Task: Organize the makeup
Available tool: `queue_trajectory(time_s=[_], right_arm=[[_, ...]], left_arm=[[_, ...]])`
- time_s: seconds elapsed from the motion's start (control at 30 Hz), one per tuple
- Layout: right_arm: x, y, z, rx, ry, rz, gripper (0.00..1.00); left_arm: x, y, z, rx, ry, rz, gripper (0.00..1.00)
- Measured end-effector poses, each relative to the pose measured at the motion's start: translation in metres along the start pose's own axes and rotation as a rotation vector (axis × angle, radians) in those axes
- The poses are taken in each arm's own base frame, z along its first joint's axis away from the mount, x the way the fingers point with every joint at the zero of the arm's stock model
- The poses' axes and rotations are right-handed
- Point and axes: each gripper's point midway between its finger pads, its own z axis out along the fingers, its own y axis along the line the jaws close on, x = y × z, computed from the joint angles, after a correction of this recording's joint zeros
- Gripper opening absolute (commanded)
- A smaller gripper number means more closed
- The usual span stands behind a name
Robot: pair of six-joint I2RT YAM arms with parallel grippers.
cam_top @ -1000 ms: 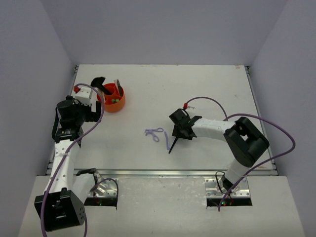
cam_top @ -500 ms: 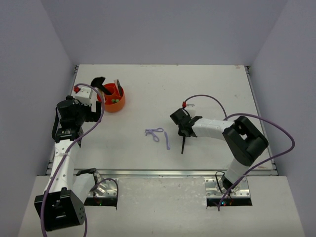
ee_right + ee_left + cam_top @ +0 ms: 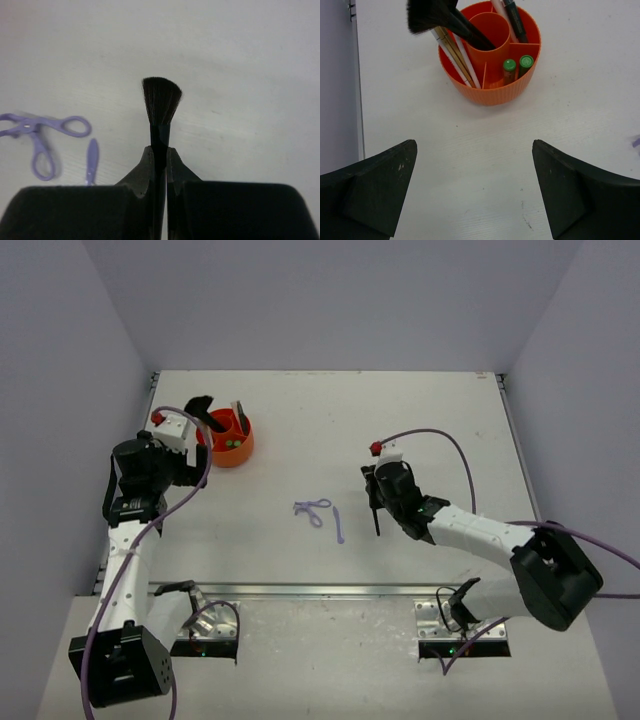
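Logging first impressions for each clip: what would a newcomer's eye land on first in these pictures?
The bright orange tub at the far left of the table, filled with makeup, stands out most. Next comes the right gripper, shut on a black flared brush mid-table, with the lilac looped tool lying loose to its left.

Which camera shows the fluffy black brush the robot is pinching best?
The right wrist camera: the brush fills the middle, bristles fanned, handle pinched in the right gripper. The top camera shows only a thin dark stick. The left wrist camera misses it; it sees the orange tub.
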Motion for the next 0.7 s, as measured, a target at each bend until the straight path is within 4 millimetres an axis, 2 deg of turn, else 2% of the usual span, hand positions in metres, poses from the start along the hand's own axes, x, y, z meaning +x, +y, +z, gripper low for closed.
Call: queue_trajectory(time_s=[0.2, 0.37, 0.43, 0.53, 0.6, 0.7], right_arm=[[-0.077, 0.056, -0.023, -0.301, -0.305, -0.099, 0.0], [-0.121, 0.125, -0.052, -0.587, -0.465, -0.159, 0.0], [-0.135, 0.151, -0.067, -0.692, -0.522, -0.182, 0.0], [-0.157, 0.203, -0.085, -0.89, -0.602, -0.195, 0.0], [-0.163, 0.23, -0.09, -0.993, -0.623, -0.19, 0.0], [-0.158, 0.252, -0.089, -1.073, -0.606, -0.176, 0.0]], left_arm=[[-0.038, -0.024, -0.017, 0.142, -0.118, 0.049, 0.96], [-0.081, -0.054, -0.043, 0.301, -0.251, 0.074, 0.96], [-0.094, -0.063, -0.052, 0.352, -0.29, 0.083, 0.96], [-0.104, -0.08, -0.066, 0.454, -0.313, 0.069, 0.97], [-0.107, -0.088, -0.072, 0.498, -0.322, 0.07, 0.97], [-0.105, -0.097, -0.081, 0.548, -0.326, 0.074, 0.98]])
